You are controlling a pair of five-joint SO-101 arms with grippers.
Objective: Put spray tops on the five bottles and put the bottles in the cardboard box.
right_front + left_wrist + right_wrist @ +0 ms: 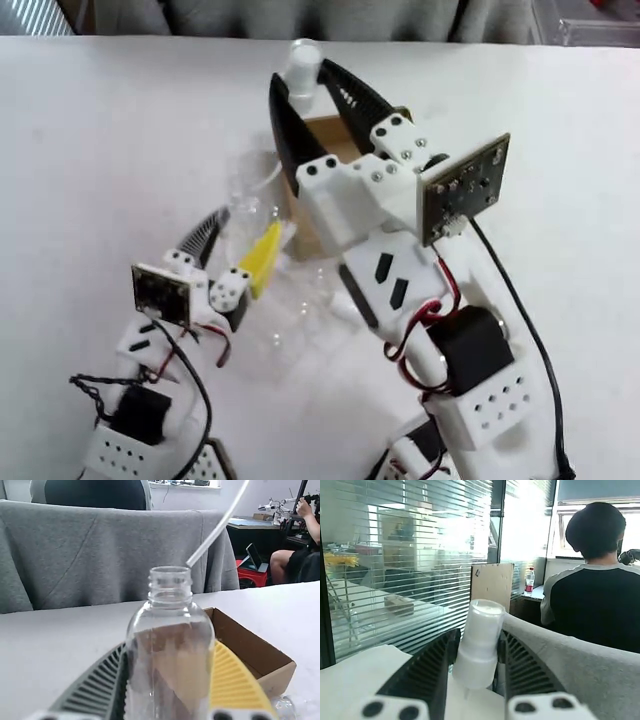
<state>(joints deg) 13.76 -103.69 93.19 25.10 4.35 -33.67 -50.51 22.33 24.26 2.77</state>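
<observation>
My left gripper is shut on a clear bottle, upright between its grey and yellow fingers. The bottle's neck is uncapped. My right gripper is higher up over the cardboard box and is shut on a white spray top between its black fingers. In the right wrist view the spray top stands upright. Its thin dip tube slants down, and its end lies close to the rim of the bottle's neck. The cardboard box lies open just behind the bottle.
Other clear bottles lie on the white table between the two arms; part of one bottle shows beside the box. A grey-covered chair stands past the table's far edge.
</observation>
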